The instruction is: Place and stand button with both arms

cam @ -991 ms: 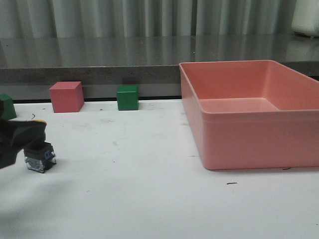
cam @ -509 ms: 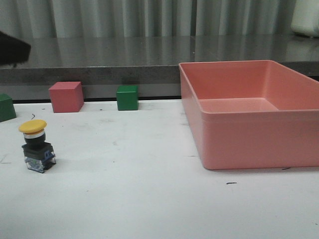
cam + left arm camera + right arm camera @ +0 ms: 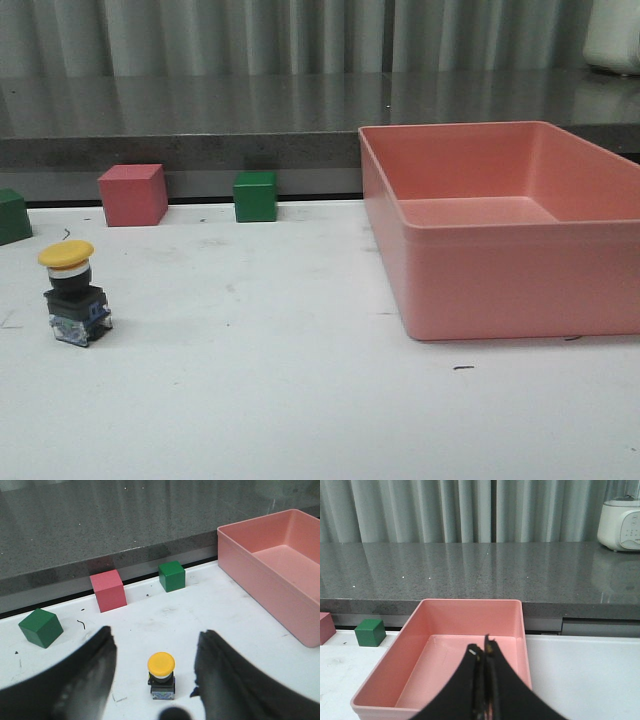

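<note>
The button (image 3: 73,293) stands upright on the white table at the left, yellow cap up, dark blocky base down. It also shows in the left wrist view (image 3: 161,675). My left gripper (image 3: 154,647) is open and well above the button, its two black fingers wide apart on either side, touching nothing. My right gripper (image 3: 483,652) is shut and empty, held over the pink bin (image 3: 470,611). Neither arm shows in the front view.
The large pink bin (image 3: 500,290) stands at the right. A pink cube (image 3: 132,194) and a green cube (image 3: 256,196) sit along the back edge; another green cube (image 3: 12,215) is at the far left. A grey counter runs behind the table.
My left gripper let go of the button and rose up and away, leaving the front view. The button stays upright where it was set.
</note>
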